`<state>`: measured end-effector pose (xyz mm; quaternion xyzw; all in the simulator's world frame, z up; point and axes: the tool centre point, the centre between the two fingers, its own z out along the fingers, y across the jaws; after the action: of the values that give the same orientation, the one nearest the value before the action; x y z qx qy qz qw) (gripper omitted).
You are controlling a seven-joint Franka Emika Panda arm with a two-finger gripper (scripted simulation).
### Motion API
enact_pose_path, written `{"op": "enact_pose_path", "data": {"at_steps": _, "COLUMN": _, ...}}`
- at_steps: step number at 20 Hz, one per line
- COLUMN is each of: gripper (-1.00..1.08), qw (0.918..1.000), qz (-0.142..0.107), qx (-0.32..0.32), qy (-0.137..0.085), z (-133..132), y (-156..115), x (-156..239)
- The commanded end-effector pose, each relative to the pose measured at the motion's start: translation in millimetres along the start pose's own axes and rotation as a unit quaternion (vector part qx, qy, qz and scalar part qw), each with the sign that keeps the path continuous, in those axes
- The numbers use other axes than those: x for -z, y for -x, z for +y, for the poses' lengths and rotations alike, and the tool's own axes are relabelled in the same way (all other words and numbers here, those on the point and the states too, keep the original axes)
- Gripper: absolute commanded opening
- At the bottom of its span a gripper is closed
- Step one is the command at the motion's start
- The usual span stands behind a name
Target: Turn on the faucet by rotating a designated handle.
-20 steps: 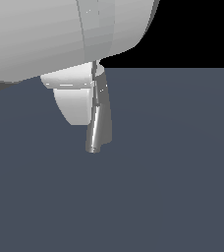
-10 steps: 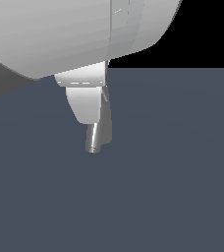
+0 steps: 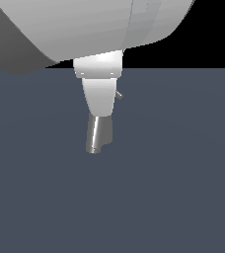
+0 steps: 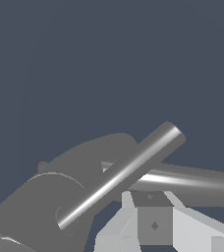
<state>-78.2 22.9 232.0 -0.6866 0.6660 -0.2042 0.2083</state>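
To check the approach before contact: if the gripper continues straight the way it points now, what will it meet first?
Most likely the handle, the rod crossing just ahead of the gripper, with the faucet behind; depth is unclear.

We saw a flat, dark slate-blue floor (image 3: pixel 183 188) spreading from the near edge to a straight far edge against black. The faucet (image 3: pixel 97 136) stood directly on it, left of centre in the exterior view, its grey column leaning. We made out nothing else resting there.
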Motion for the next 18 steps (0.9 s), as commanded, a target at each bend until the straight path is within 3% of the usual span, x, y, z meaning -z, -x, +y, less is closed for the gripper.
{"op": "enact_pose_path", "data": {"at_steps": 1, "gripper": -1.00, "qw": 0.9996, "qz": 0.014, "qx": -0.024, "qy": -0.002, "z": -9, "y": -32, "x": 0}}
{"op": "enact_pose_path", "data": {"at_steps": 9, "gripper": -1.00, "qw": 0.9994, "qz": 0.018, "qx": -0.030, "qy": -0.001, "z": -21, "y": -58, "x": 1}}
{"op": "enact_pose_path", "data": {"at_steps": 10, "gripper": -1.00, "qw": 0.9999, "qz": -0.006, "qx": 0.009, "qy": -0.001, "z": -26, "y": -13, "x": -2}}
{"op": "enact_pose_path", "data": {"at_steps": 18, "gripper": -1.00, "qw": 1.0000, "qz": 0.000, "qx": 0.000, "qy": -0.001, "z": -42, "y": -25, "x": -2}}
